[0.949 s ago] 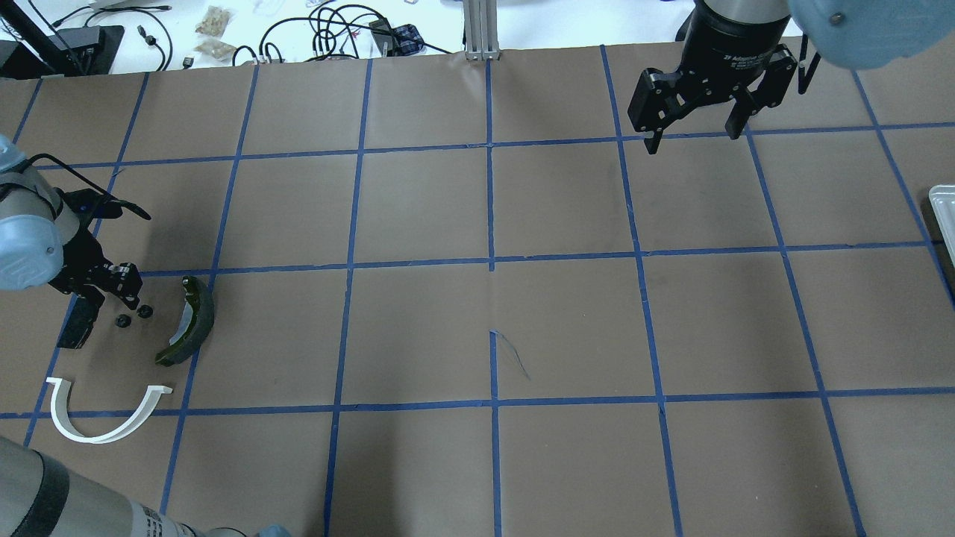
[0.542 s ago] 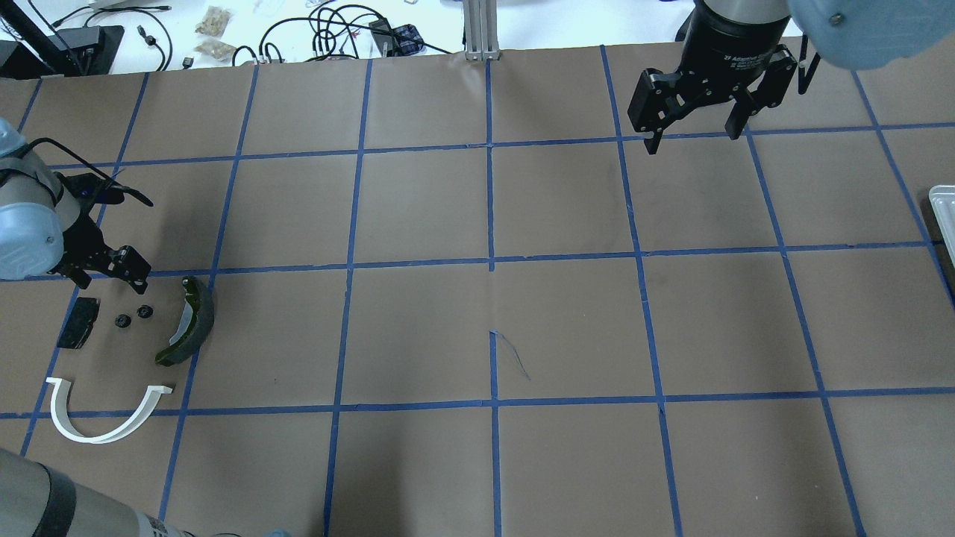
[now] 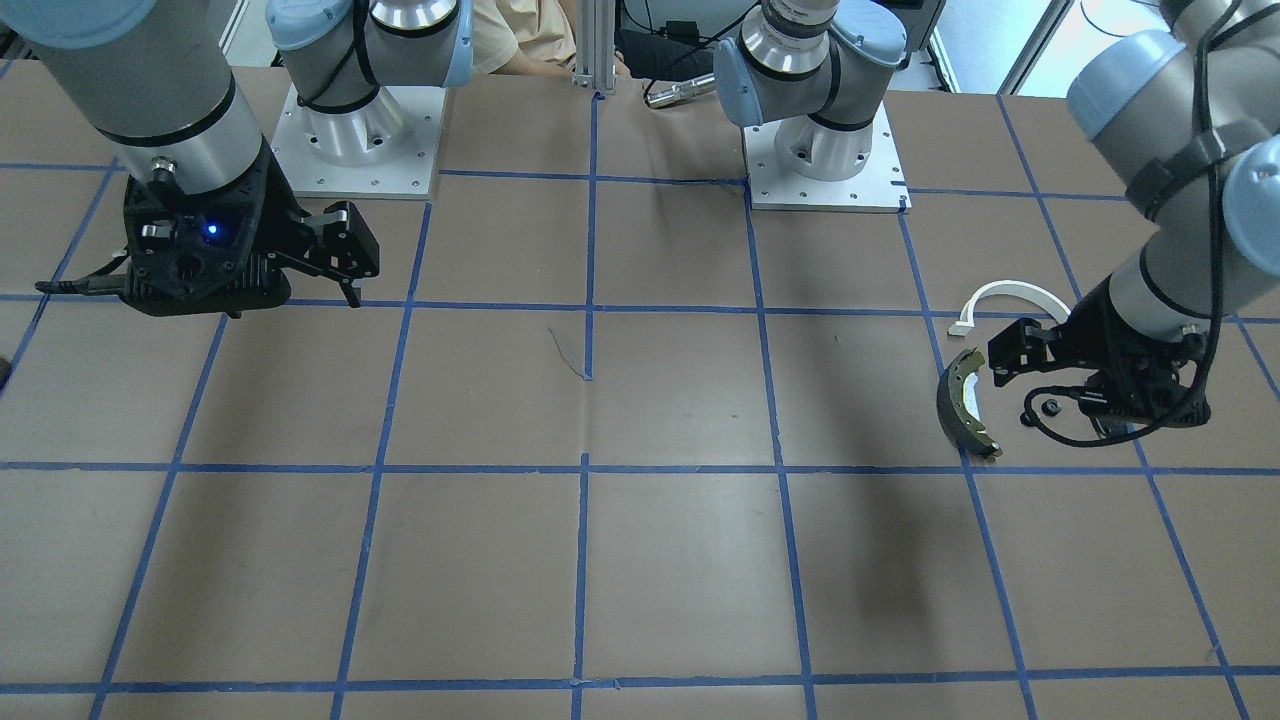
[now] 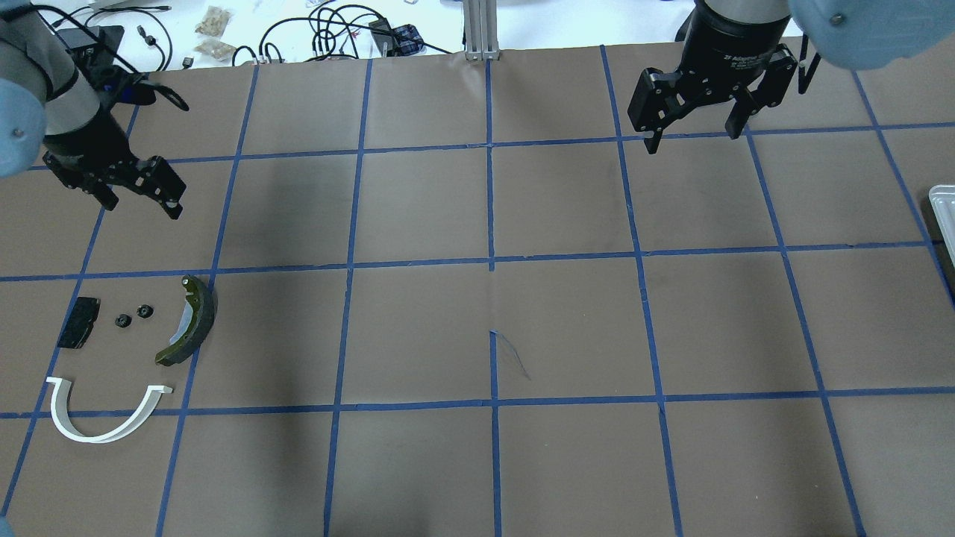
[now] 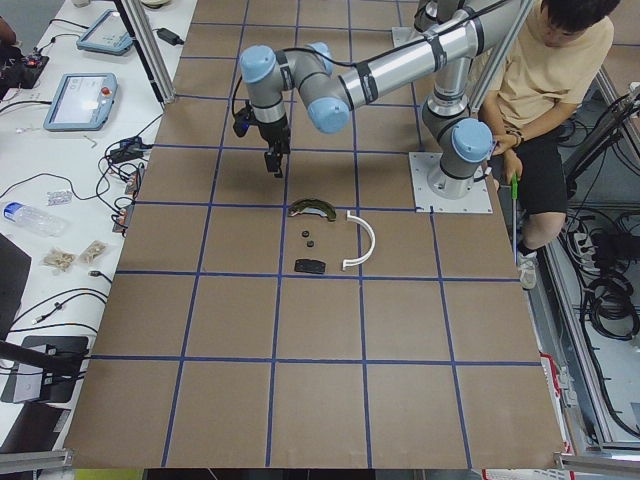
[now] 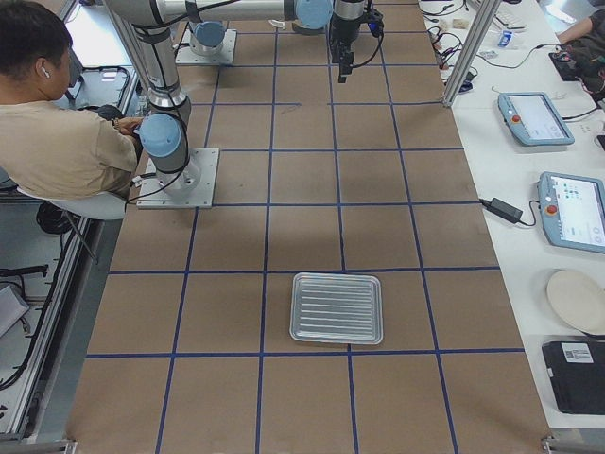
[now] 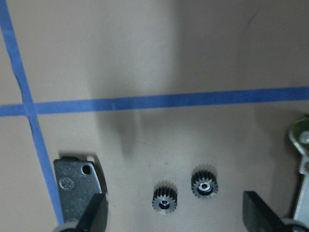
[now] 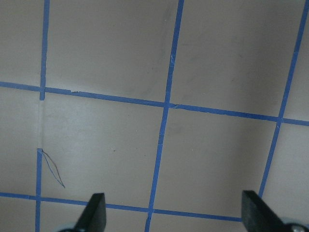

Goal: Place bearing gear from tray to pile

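Only a corner of the tray [image 4: 946,210] at overhead view's edge

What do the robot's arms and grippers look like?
The left arm and right arm are shiny grey tubes with pale blue joint caps. The left gripper and right gripper are black with two fingers. A black cable loops along the left arm; a blue light glows on the right wrist.

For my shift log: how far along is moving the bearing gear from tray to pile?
Done, it seems: two bearing gears lie between the black pad and the brake shoe, beside the white half-ring. In hand: nothing; the left pincer and the right pincer both hang open and empty. Left: probably nothing, since the tray looks empty.
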`<state>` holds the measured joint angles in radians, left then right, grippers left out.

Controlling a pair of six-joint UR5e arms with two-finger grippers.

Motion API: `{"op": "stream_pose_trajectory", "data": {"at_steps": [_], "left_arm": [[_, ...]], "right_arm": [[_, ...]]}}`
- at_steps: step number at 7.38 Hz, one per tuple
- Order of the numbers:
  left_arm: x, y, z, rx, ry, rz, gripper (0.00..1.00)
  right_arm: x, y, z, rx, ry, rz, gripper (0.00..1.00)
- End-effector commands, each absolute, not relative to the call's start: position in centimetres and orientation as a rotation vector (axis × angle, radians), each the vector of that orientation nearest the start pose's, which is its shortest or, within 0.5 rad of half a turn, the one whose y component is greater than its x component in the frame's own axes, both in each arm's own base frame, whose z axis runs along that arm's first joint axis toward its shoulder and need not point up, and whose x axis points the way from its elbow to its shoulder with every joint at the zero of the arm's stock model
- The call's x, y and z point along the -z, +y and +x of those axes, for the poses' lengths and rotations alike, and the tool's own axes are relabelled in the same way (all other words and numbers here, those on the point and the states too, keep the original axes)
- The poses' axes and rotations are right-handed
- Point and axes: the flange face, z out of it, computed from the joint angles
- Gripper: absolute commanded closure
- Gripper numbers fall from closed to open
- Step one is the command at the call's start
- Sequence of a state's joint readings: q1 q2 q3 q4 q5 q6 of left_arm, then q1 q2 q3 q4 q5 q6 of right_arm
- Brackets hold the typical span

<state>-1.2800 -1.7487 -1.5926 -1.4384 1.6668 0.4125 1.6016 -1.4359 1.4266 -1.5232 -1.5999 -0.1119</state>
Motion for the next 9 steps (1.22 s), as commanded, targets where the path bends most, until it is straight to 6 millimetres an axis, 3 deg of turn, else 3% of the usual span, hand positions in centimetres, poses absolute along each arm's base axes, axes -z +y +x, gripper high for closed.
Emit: {"op": "stream_pose_trajectory", "data": {"at_steps": [1, 2, 3, 6, 9], "left_arm": [[-46.4, -55.6, -7.0, -0.03, 3.092, 0.079, 0.0], [-48.6, -54.1, -11.0, 0.043, 3.089, 0.049, 0.0], [-49.7, -53.3, -12.4, 0.081, 3.094, 0.048, 0.0], [-49.9, -52.3, -12.9, 0.035, 3.174, 0.023, 0.0], [-50.0, -53.4, -12.1, 0.032, 3.095, 0.011, 0.0]], "right_arm": [[-48.4, -54.1, 14.7, -0.063, 3.16, -0.227, 0.0], [-48.4, -54.1, 14.7, -0.063, 3.16, -0.227, 0.0], [-48.4, -54.1, 14.7, -0.063, 3.161, -0.224, 0.0], [-48.4, -54.1, 14.7, -0.063, 3.161, -0.224, 0.0], [-48.4, -54.1, 14.7, -0.063, 3.161, -0.224, 0.0]]}}
